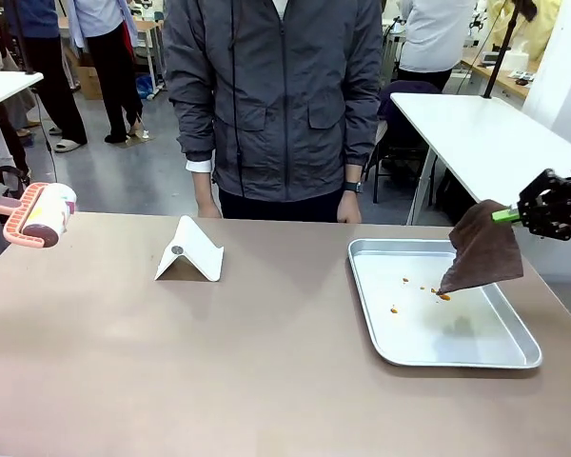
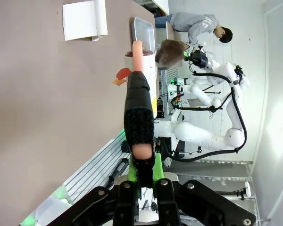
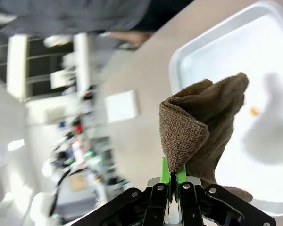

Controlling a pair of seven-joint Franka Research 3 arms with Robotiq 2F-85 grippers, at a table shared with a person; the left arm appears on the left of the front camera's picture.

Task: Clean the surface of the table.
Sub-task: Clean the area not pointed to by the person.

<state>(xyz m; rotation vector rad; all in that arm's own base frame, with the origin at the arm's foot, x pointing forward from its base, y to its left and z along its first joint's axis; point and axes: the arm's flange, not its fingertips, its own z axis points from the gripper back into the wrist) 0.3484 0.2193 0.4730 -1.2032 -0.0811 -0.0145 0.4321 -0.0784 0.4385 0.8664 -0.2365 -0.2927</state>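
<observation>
The brownish table (image 1: 171,362) spreads across the front view. My left gripper (image 2: 142,165) is shut on the handle of a pink lint roller (image 1: 40,215), held above the table's far-left edge. My right gripper (image 1: 504,216) is shut on a brown cloth (image 1: 483,255) that hangs over a silver tray (image 1: 371,314), its lowest corner near several orange crumbs (image 1: 440,294). In the right wrist view the gripper (image 3: 172,181) pinches a fold of the cloth (image 3: 203,122) above the tray (image 3: 179,66). The roller's handle (image 2: 137,113) runs straight out from the left gripper's fingers.
A white folded stand (image 1: 190,252) sits on the table at the back left of centre. A person in a grey jacket (image 1: 276,95) stands at the far edge with hands (image 1: 207,208) down. A white-topped table (image 1: 485,133) stands at the back right.
</observation>
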